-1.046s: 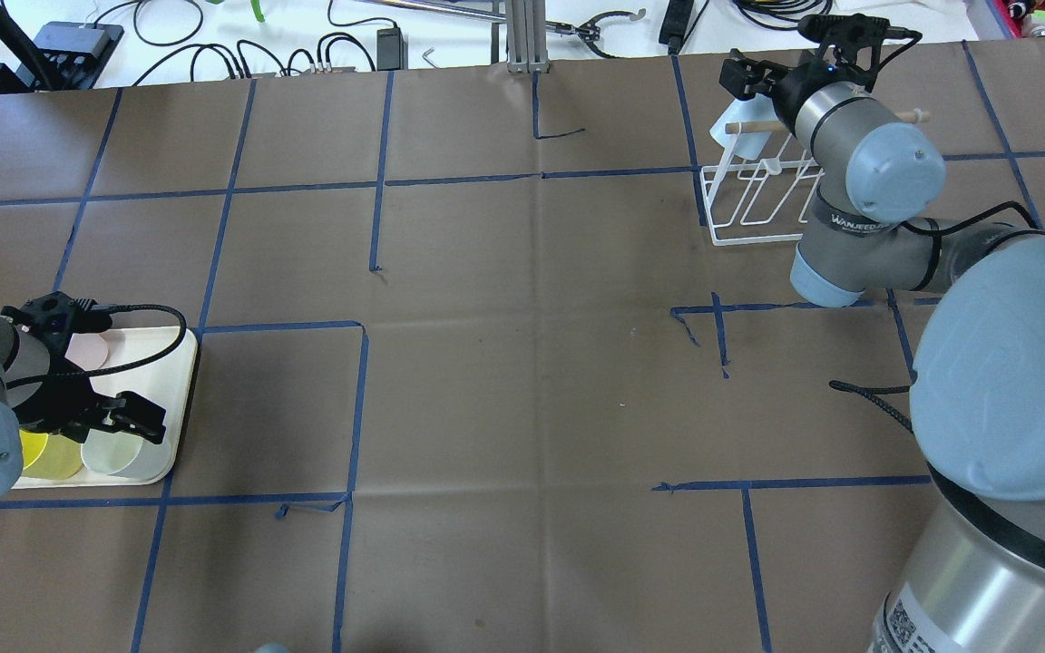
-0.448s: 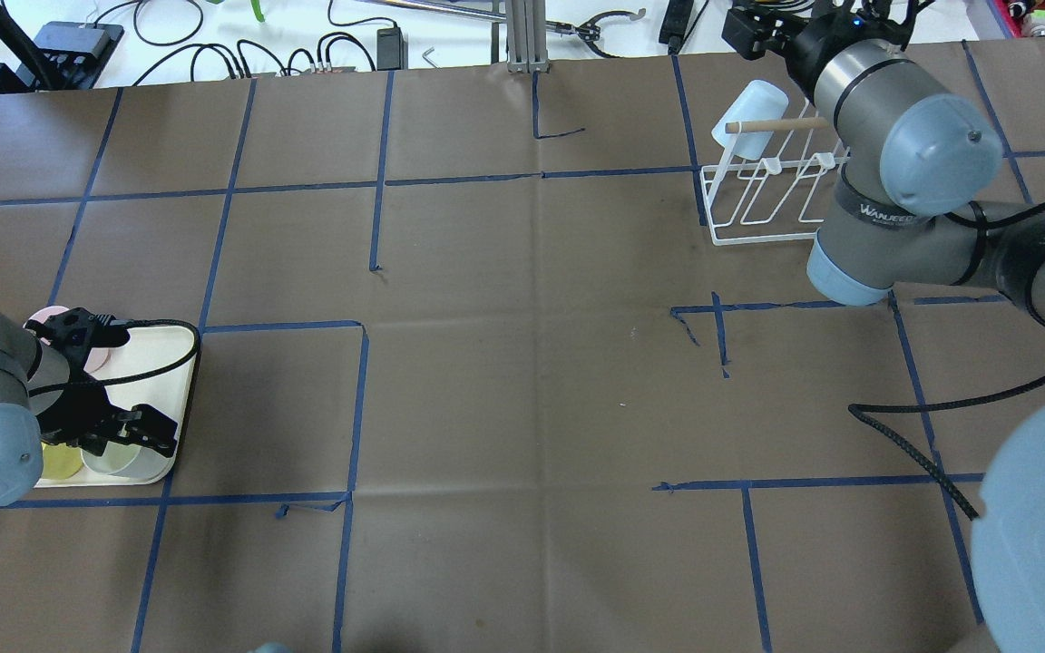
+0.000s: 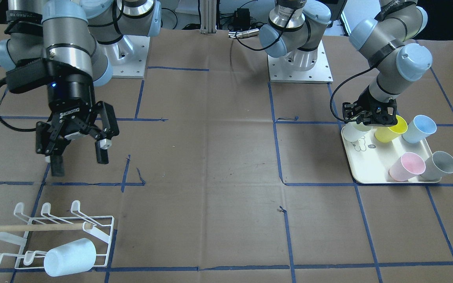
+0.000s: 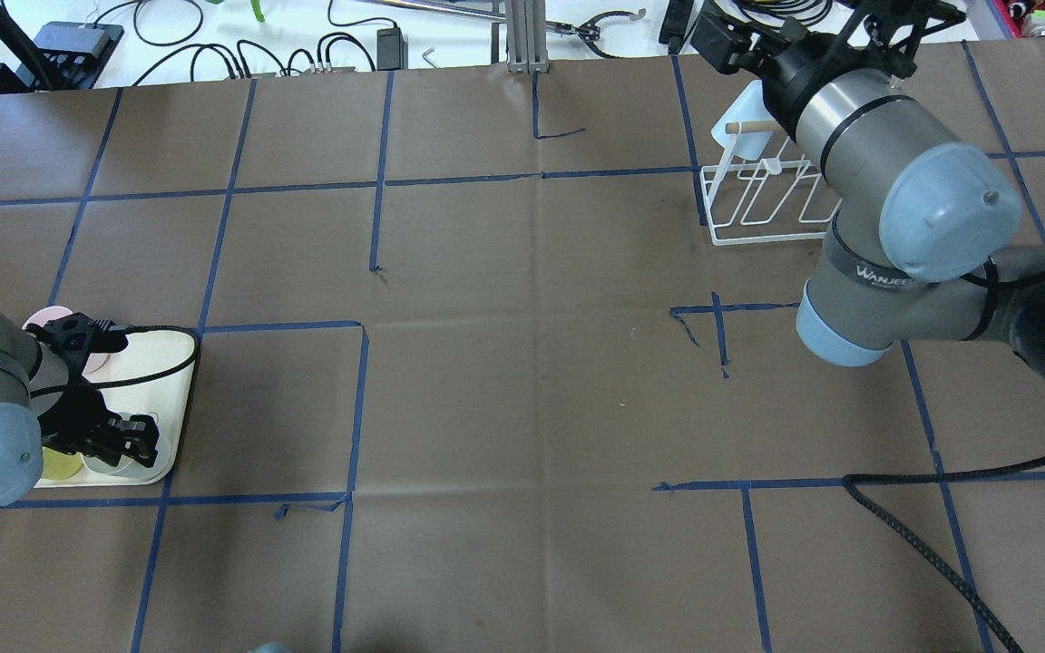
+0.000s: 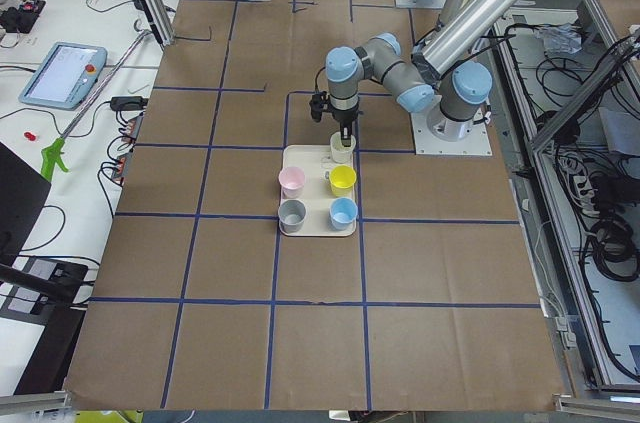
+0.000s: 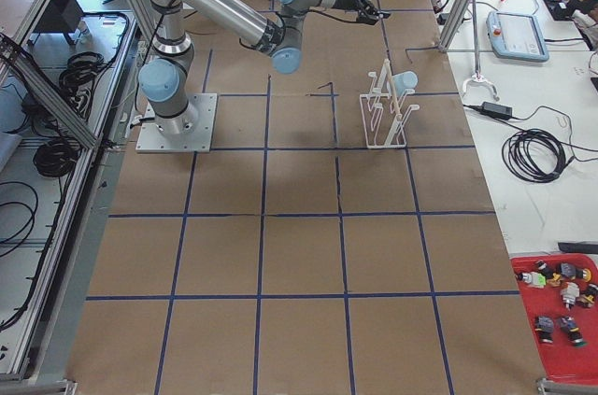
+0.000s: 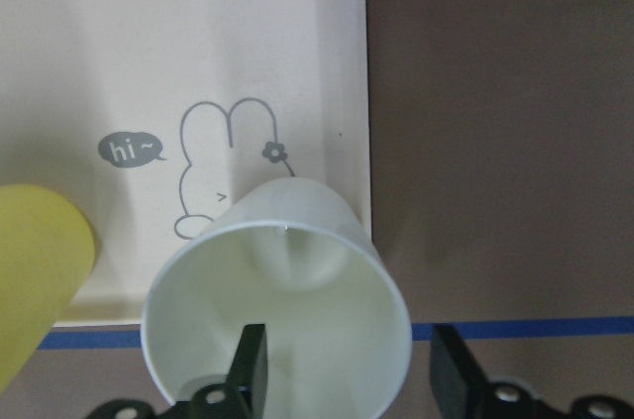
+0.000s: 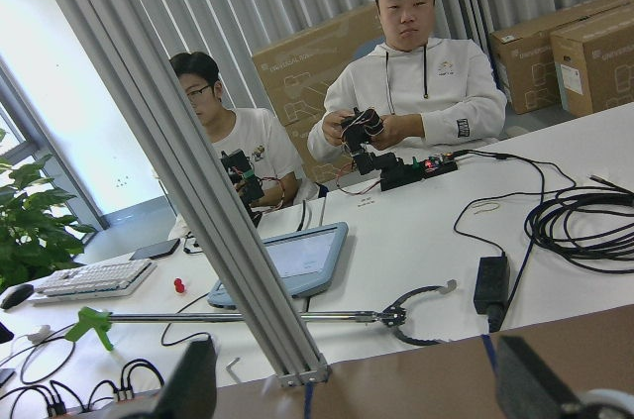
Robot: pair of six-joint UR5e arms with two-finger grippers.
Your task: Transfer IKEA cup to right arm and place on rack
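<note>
The white cup (image 7: 277, 280), smooth thin plastic and tapered, stands mouth-up at a corner of the cream tray (image 3: 372, 169). Only my left wrist camera shows that my left end effector (image 7: 347, 369) straddles its rim, one finger inside, the other outside and clear of the wall. The front view shows my right end effector (image 3: 79, 161) spread open above the bench (image 3: 210, 177), apart from the wire rack (image 4: 758, 240), where a pale blue cup (image 3: 69, 257) lies tilted.

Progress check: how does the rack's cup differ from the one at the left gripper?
Rack cup: pale blue, on its side on the rack; tray cup: whitish, upright on the tray. Rack cup is free; the left gripper has open jaws straddling the tray cup's rim. Both share the same tapered shape.
</note>
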